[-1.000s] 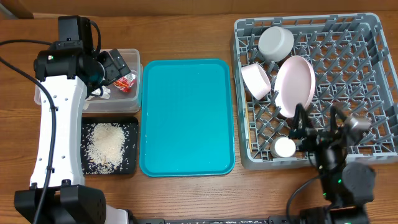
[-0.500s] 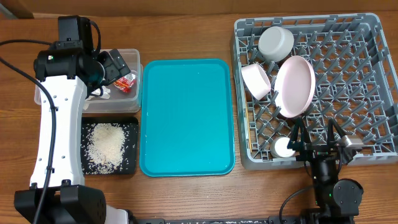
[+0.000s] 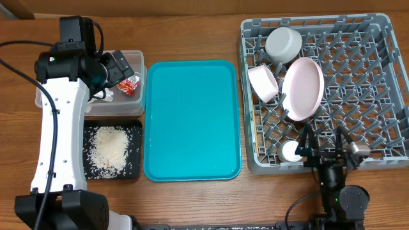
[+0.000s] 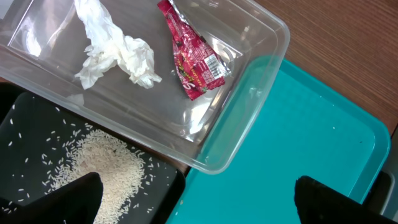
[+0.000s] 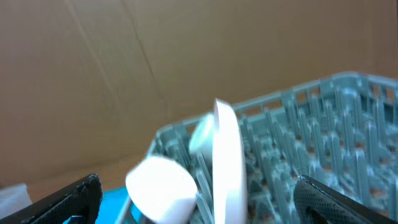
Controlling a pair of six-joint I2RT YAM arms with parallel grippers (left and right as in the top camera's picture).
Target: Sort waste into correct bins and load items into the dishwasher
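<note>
Left claw (image 3: 121, 69) above tub (image 3: 128, 105), right claw (image 3: 324, 139) beside cup (image 3: 291, 151); both released, empty. Looks finished; park arms next.

Clear tub (image 4: 261, 37) holds white tissue (image 4: 118, 56), red wrapper (image 4: 196, 62); rice (image 4: 99, 171) on black tray (image 4: 28, 134); teal tray (image 4: 298, 162) beside.

- No legible word, brand, number or sign found in any view.
- On the red snack wrapper (image 4: 193, 62), lying inside the clear tub (image 4: 186, 118): a white barcode patch along one edge, with bars and digits too small to read.
- Other print on the wrapper inside the tub: crinkled and glossy, not decipherable from the left wrist view, unresolved from overhead.
</note>
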